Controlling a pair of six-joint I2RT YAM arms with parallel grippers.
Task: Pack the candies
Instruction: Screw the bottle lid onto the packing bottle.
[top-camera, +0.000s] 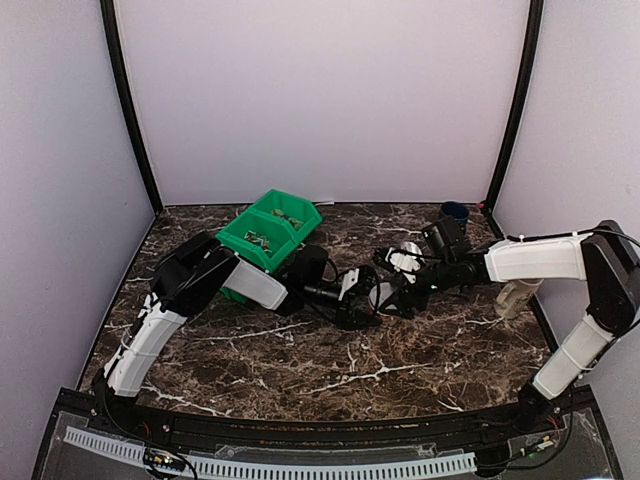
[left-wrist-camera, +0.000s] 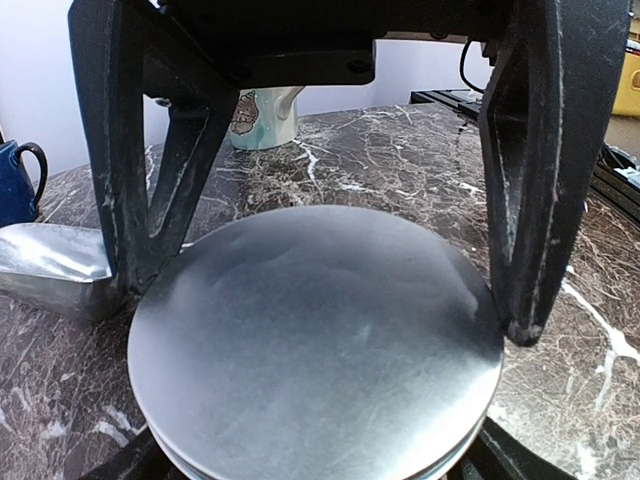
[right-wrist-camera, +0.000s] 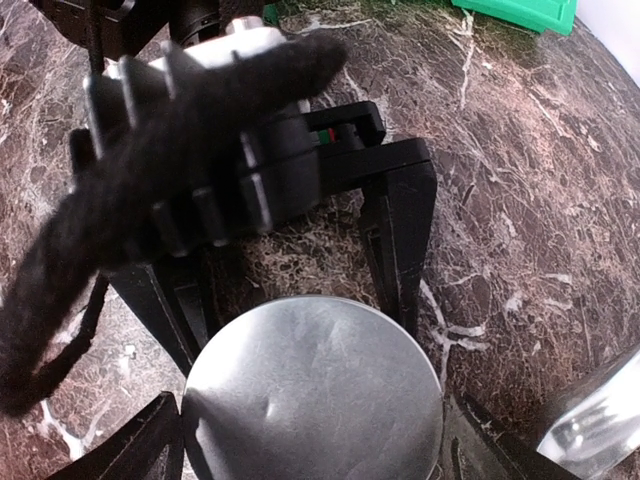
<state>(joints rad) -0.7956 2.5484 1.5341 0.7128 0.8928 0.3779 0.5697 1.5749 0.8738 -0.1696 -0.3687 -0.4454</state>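
Silvery round lid (left-wrist-camera: 315, 340), on top of its container near the middle of the table (top-camera: 300, 370), approached from opposite sides by both arms.

Left gripper (left-wrist-camera: 325, 305): spread wide, with its fingers around the container's body, below the lid.

Right gripper (right-wrist-camera: 315, 440): fingers are seen at the rim, one on either side of the lid. Whether they press or stand clear cannot be told.

Candies (top-camera: 262, 240): taken to be the faint specks in the green bin (top-camera: 256, 262) behind the left arm, well apart from the lid. Any beneath the lid are hidden.

Step judged: the lid is being handled, though whether on or off cannot be told.

To be done well: the lid should be kept level and gripped square across its widest part. The base should be steadied by one gripper while the lid is turned by the other, and the fingers kept from clashing.
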